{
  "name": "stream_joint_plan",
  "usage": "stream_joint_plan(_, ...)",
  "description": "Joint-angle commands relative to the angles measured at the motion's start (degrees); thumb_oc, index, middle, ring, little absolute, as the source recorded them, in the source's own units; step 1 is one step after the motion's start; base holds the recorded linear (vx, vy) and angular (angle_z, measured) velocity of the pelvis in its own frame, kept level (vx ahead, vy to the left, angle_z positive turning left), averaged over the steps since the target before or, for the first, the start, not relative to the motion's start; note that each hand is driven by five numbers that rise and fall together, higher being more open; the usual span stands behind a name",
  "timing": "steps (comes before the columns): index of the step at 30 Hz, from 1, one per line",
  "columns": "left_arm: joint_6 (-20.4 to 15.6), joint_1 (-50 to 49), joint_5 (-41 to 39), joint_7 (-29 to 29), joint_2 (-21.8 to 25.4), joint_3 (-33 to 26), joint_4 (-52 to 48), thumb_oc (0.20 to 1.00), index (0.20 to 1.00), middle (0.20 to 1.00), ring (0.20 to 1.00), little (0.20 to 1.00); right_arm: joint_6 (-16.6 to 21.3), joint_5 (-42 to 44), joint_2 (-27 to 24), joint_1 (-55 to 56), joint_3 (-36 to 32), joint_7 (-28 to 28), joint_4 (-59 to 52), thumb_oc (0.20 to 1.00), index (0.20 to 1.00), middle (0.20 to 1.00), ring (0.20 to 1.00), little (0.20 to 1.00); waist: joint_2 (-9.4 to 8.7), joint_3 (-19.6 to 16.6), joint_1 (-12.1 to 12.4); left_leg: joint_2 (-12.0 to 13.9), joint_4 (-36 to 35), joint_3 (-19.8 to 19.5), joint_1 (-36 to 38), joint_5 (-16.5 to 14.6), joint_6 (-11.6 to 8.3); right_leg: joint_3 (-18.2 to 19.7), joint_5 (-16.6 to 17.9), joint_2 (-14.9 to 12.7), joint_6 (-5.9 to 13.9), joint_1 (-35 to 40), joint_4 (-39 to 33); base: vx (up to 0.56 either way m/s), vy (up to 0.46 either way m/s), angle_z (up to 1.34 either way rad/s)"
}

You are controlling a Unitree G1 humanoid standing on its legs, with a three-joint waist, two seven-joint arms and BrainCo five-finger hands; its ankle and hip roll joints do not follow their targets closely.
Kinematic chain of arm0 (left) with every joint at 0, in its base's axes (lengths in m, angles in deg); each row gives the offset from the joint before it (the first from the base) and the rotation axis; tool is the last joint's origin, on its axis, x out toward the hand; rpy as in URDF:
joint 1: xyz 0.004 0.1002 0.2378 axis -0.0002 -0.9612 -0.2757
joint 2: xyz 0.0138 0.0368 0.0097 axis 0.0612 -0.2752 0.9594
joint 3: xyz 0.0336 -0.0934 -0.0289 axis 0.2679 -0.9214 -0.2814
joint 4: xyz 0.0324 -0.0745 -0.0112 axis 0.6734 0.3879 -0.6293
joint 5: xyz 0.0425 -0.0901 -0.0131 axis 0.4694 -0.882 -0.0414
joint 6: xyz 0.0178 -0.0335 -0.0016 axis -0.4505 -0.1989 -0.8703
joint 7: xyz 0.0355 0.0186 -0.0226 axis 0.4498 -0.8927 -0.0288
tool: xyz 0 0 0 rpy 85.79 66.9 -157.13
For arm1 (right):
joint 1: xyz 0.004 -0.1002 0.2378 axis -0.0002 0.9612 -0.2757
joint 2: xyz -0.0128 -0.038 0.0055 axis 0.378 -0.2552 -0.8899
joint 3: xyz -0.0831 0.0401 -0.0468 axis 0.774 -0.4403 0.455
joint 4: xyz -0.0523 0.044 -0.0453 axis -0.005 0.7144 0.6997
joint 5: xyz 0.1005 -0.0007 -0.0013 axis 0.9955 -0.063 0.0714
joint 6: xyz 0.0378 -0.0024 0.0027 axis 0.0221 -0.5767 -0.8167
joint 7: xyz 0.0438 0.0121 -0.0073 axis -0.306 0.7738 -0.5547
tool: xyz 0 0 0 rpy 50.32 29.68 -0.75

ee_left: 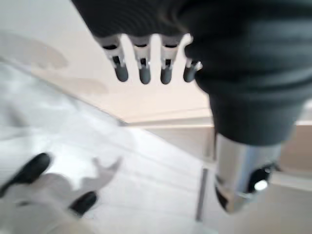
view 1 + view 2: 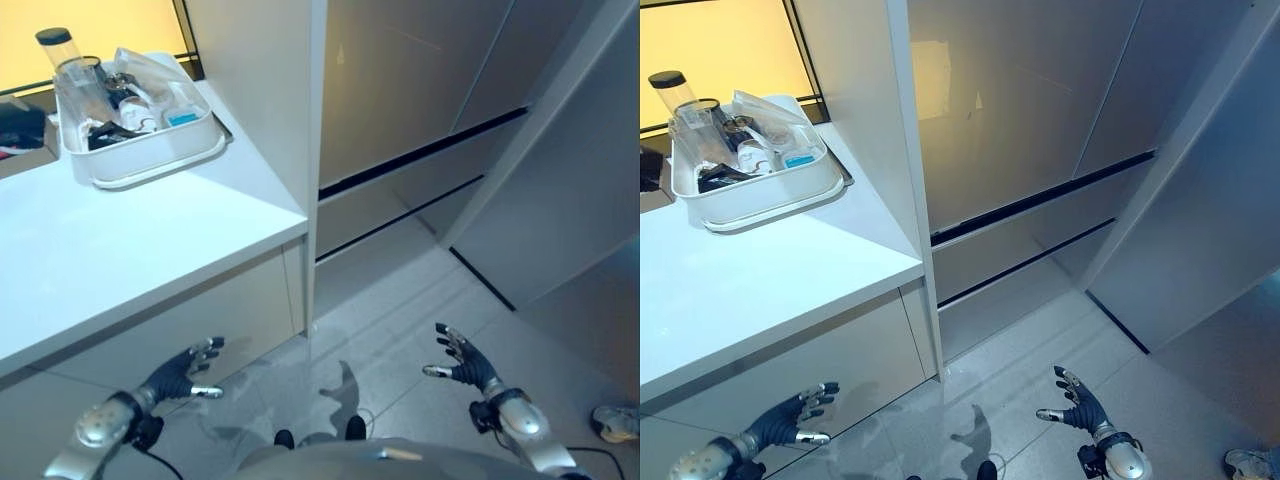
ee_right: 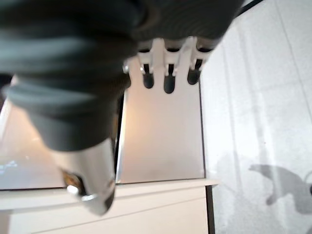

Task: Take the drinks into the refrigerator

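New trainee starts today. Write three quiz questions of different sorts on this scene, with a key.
1. True or false: the left hand holds a drink.
2. Where does the white tray sit? A) on the floor B) on the white counter C) inside the refrigerator
3. Fill in: the right hand hangs over the ____, fingers relaxed.

Key: 1 false; 2 B; 3 floor.

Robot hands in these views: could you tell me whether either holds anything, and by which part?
Nothing is held. The left robot hand and right robot hand hang open above the floor.
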Motion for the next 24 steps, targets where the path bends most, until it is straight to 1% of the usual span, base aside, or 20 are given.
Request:
stream_joint_plan(1,0.62,4.64,9.88,-7.37,-6.76,-6.32,14.80,1.000,1.000,1.000,1.000,1.000,2.96,1.12,-0.48,-3.85,0.28,1.76,-2.49,1.000,1.000,1.000,1.000,1.000,-1.13,-1.51,-0.03,-0.14,0.07,-1.57,-0.54,-2.72,-0.39,0.56,3.21,-5.15,8.28,-0.66,1.38,0.00,0.000,0.00)
stream_joint_plan(2,0.47,4.85,10.03,-7.51,-6.93,-6.30,15.07,1.000,1.000,1.000,1.000,1.000,2.97,1.10,-0.53,-3.94,0.28,1.78,-2.46,1.000,1.000,1.000,1.000,1.000,-1.06,-1.44,-0.07,-0.14,0.07,-1.59,-0.53,-2.73,-0.40,0.53,3.19,-5.15,8.28,-0.65,1.39,0.00,0.000,0.00)
stream_joint_plan(3,2.05,6.54,14.37,-11.64,-10.67,-8.44,21.75,1.000,1.000,1.000,1.000,1.000,2.46,0.65,0.25,-4.27,0.30,2.28,-1.38,1.000,1.000,1.000,1.000,1.000,-1.17,-1.73,0.13,-0.11,0.07,-1.74,-0.52,-2.66,-0.36,0.40,3.04,-5.10,8.13,-0.43,1.38,0.00,0.000,0.00)
stream_joint_plan(4,1.96,6.66,14.49,-11.77,-10.80,-8.44,21.93,1.000,1.000,1.000,1.000,1.000,2.45,0.64,0.21,-4.31,0.30,2.29,-1.38,1.000,1.000,1.000,1.000,1.000,-1.12,-1.69,0.09,-0.11,0.07,-1.76,-0.51,-2.67,-0.36,0.37,3.03,-5.10,8.13,-0.41,1.38,0.00,0.000,0.00)
stream_joint_plan(5,4.19,7.97,17.44,-15.93,-14.13,-10.47,27.11,1.000,1.000,1.000,1.000,1.000,1.87,0.24,0.65,-4.31,0.39,2.70,-0.94,1.000,1.000,1.000,1.000,1.000,-1.18,-2.02,0.34,-0.21,0.07,-2.02,-0.43,-2.60,-0.31,0.20,2.87,-5.08,7.95,-0.22,1.42,0.00,0.000,0.00)
stream_joint_plan(6,4.16,8.04,17.51,-16.02,-14.21,-10.48,27.21,1.000,1.000,1.000,1.000,1.000,1.88,0.23,0.63,-4.36,0.40,2.72,-0.91,1.000,1.000,1.000,1.000,1.000,-1.15,-1.98,0.31,-0.21,0.07,-2.03,-0.43,-2.60,-0.31,0.19,2.86,-5.09,7.96,-0.20,1.42,0.00,-0.003,0.03)
stream_joint_plan(7,4.83,8.67,17.00,-17.35,-16.02,-11.57,29.11,1.000,1.000,1.000,1.000,1.000,1.36,0.03,1.20,-4.46,0.62,2.92,0.43,1.000,1.000,1.000,1.000,1.000,-1.29,-2.17,0.54,-0.31,0.07,-2.17,-0.37,-2.54,-0.26,0.00,2.86,-5.12,7.87,-0.08,1.43,-0.01,-0.008,0.05)
stream_joint_plan(8,5.49,8.96,14.12,-17.33,-17.74,-12.83,29.91,1.000,1.000,1.000,1.000,1.000,1.10,-0.01,1.71,-4.62,0.90,3.13,2.40,1.000,1.000,1.000,1.000,1.000,-1.25,-2.16,0.70,-0.37,0.07,-2.39,-0.37,-2.43,-0.21,-0.18,2.83,-5.16,7.78,0.04,1.45,-0.01,-0.007,0.07)
stream_joint_plan(9,6.28,9.18,13.17,-17.95,-19.02,-13.55,31.29,1.000,1.000,1.000,1.000,1.000,0.32,-0.18,2.39,-4.98,1.24,3.33,6.00,1.000,1.000,1.000,1.000,1.000,-1.22,-2.34,1.01,-0.44,0.07,-2.63,-0.43,-2.27,-0.16,-0.36,2.82,-5.22,7.74,0.14,1.48,-0.01,0.001,0.10)
stream_joint_plan(11,6.85,9.57,11.35,-17.68,-21.13,-13.13,31.27,1.000,1.000,1.000,1.000,1.000,-1.65,-1.44,3.98,-5.37,1.99,3.65,13.57,1.000,1.000,1.000,1.000,1.000,-1.05,-2.74,1.37,-0.71,0.07,-3.08,-0.49,-2.05,-0.07,-0.83,2.73,-5.30,7.52,0.62,1.38,0.00,0.010,0.13)
stream_joint_plan(12,6.87,9.56,11.33,-17.67,-21.12,-13.13,31.25,1.000,1.000,1.000,1.000,1.000,-1.58,-1.45,4.01,-5.43,2.01,3.67,13.69,1.000,1.000,1.000,1.000,1.000,-1.06,-2.74,1.35,-0.71,0.07,-3.10,-0.49,-2.05,-0.08,-0.85,2.72,-5.30,7.52,0.63,1.38,-0.01,0.014,0.15)
stream_joint_plan(13,7.06,9.85,11.08,-17.18,-21.66,-12.21,31.29,1.000,1.000,1.000,1.000,1.000,-2.85,-2.47,5.30,-5.87,2.42,3.52,20.33,1.000,1.000,1.000,1.000,1.000,-0.90,-3.03,1.67,-0.80,0.07,-3.59,-0.61,-1.93,-0.08,-1.29,2.51,-5.38,7.40,0.96,1.32,-0.01,0.013,0.15)
stream_joint_plan(15,7.41,10.11,10.16,-17.10,-21.92,-12.13,31.46,1.000,1.000,1.000,1.000,1.000,-4.10,-3.94,6.39,-6.38,2.63,3.66,26.69,1.000,1.000,1.000,1.000,1.000,-0.69,-3.24,1.97,-0.92,0.07,-4.17,-0.75,-1.73,-0.08,-1.90,2.35,-5.49,7.33,1.26,1.30,-0.01,0.014,0.12)
stream_joint_plan(16,7.40,10.15,10.15,-17.10,-21.91,-12.14,31.47,1.000,1.000,1.000,1.000,1.000,-4.03,-3.95,6.43,-6.47,2.64,3.68,26.81,1.000,1.000,1.000,1.000,1.000,-0.71,-3.22,1.92,-0.92,0.07,-4.22,-0.76,-1.73,-0.08,-1.95,2.33,-5.49,7.33,1.27,1.30,-0.01,0.017,0.12)
stream_joint_plan(18,8.03,10.50,10.03,-16.81,-22.21,-11.79,32.81,1.000,1.000,1.000,1.000,1.000,-5.51,-4.45,7.74,-6.82,1.75,3.50,33.88,1.000,1.000,1.000,1.000,1.000,-0.58,-3.42,2.12,-1.10,0.07,-4.97,-0.92,-1.53,-0.09,-2.36,2.21,-5.67,7.19,1.45,1.41,0.00,0.017,0.12)
stream_joint_plan(19,8.03,10.53,10.02,-16.81,-22.20,-11.79,32.82,1.000,1.000,1.000,1.000,1.000,-5.46,-4.45,7.77,-6.88,1.75,3.51,33.97,1.000,1.000,1.000,1.000,1.000,-0.59,-3.39,2.08,-1.11,0.07,-5.01,-0.91,-1.52,-0.09,-2.41,2.20,-5.67,7.19,1.47,1.40,0.01,0.013,0.09)
stream_joint_plan(21,8.88,10.55,9.18,-16.34,-22.54,-12.49,34.69,1.000,1.000,1.000,1.000,1.000,-7.47,-4.75,9.09,-7.30,-0.51,3.94,40.12,1.000,1.000,1.000,1.000,1.000,-0.54,-3.74,2.19,-1.26,0.07,-5.58,-0.88,-1.54,-0.11,-3.04,2.07,-5.82,7.09,1.79,1.48,0.01,0.009,0.14)
stream_joint_plan(24,9.14,10.74,9.27,-16.28,-22.63,-12.47,35.19,1.000,1.000,1.000,1.000,1.000,-8.01,-4.15,9.55,-7.70,-1.27,3.89,41.85,1.000,1.000,1.000,1.000,1.000,-0.55,-3.88,2.23,-1.30,0.07,-5.81,-0.86,-1.53,-0.13,-3.24,2.02,-5.87,7.05,2.02,1.37,0.00,0.002,0.12)
